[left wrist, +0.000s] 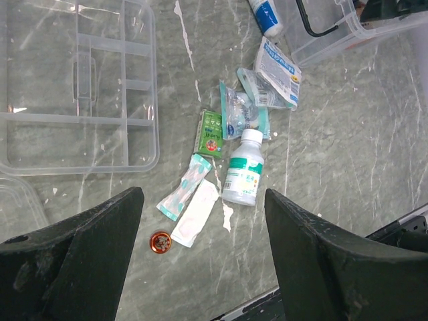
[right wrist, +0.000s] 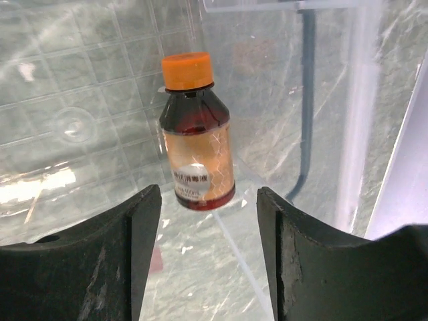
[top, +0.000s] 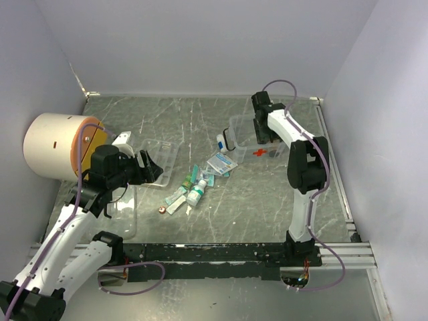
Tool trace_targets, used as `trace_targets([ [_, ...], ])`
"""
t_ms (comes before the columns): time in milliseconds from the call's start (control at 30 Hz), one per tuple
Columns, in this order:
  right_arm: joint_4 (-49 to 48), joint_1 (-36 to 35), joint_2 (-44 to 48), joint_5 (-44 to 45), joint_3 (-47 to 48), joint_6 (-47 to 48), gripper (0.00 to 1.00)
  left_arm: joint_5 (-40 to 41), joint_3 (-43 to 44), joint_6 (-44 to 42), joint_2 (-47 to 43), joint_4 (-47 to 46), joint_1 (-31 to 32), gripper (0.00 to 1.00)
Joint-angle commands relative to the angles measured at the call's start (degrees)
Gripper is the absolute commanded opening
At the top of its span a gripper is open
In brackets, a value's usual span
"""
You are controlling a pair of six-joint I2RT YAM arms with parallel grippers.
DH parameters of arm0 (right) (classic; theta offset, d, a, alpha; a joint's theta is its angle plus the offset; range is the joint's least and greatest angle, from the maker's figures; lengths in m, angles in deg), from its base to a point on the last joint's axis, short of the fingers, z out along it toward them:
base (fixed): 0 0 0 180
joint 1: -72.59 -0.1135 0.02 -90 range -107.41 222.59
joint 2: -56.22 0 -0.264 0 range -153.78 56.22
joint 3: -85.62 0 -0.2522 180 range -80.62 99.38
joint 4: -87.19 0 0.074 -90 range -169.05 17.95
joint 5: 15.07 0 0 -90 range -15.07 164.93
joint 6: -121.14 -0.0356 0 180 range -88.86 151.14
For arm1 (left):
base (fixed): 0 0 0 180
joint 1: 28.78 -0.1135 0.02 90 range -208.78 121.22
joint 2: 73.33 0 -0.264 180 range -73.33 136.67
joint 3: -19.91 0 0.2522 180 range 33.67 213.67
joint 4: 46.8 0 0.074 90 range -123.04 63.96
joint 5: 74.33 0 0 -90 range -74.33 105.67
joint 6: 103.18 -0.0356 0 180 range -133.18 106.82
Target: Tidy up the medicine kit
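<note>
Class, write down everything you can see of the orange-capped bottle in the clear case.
The bottle is small, dark amber, with an orange cap and a pale label bearing a grey disc and small print. Capped, it seems to lie label-up on the gridded floor of the clear case, apart from the open right gripper.

From above, my right claw [top: 262, 128] covers part of the medicine kit [top: 241, 130], and the orange-capped bottle [right wrist: 195, 140] just ahead of it is hidden there; its label print is too blurred to read. Ahead and left of my left claw [left wrist: 204, 194], the divided tray [left wrist: 40, 144] runs out of view; the round copper thing [left wrist: 160, 241] by its left side is too small to identify.
</note>
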Motion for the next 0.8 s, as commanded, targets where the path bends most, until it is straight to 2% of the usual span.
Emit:
trace_targets([
  [0, 1.2, -0.7, 7.5, -3.1, 3.4, -3.2, 0.60, -1.8, 0.0, 0.4, 0.0, -1.4, -0.7, 0.85],
  [167, 0.4, -2.6, 14.5, -5.4, 1.5, -6.7, 0.61, -3.7, 0.2, 0.5, 0.1, -2.3, -0.7, 0.85],
  [333, -4.3, -4.7, 25.7, -10.8, -7.7, -15.7, 0.59, -4.5, -0.3, 0.3, -1.3, -3.2, -0.6, 0.84],
  [400, -6.9, -6.2, 30.5, -12.8, -12.0, -18.9, 0.59, -5.2, -0.5, 0.8, -1.8, -3.6, -0.5, 0.83],
  [567, -16.1, -9.1, 41.7, -25.0, -23.3, -24.4, 0.59, -6.0, 0.6, 0.7, -1.8, -2.3, -0.3, 0.82],
  [700, -23.6, -14.3, 49.9, -26.8, -30.5, -29.1, 0.59, -4.9, 2.8, -1.3, -1.8, -0.5, -0.3, 0.82],
  [767, -27.4, -17.2, 53.2, -27.7, -34.0, -32.7, 0.59, -3.3, 5.3, -5.0, -1.2, 2.0, -0.3, 0.85],
])
